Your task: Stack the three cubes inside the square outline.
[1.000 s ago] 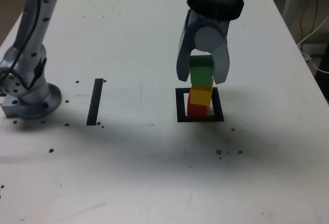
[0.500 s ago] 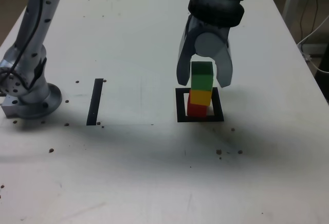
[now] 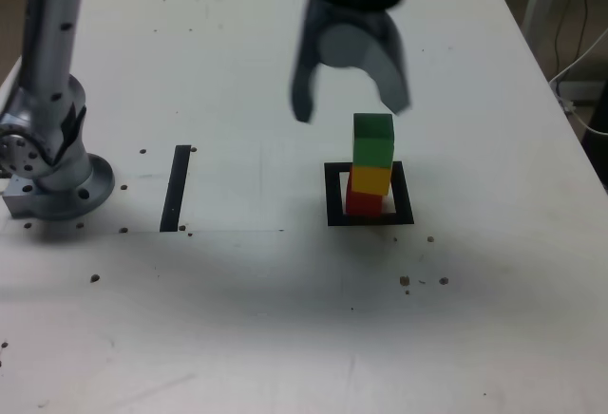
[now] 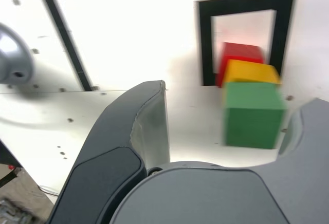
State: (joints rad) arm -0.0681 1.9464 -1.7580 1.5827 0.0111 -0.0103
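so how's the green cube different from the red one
The green cube tops the stack and rests on the yellow cube; the red cube is at the bottom, on the white centre of the square outline. The green cube shows almost whole, while the red one is partly hidden by the yellow cube in both views. They look equal in size, and the jaws touch neither.

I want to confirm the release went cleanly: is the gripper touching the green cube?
Apart. In the exterior view the open gripper hangs above and to the left of the green cube, with bare table between them.
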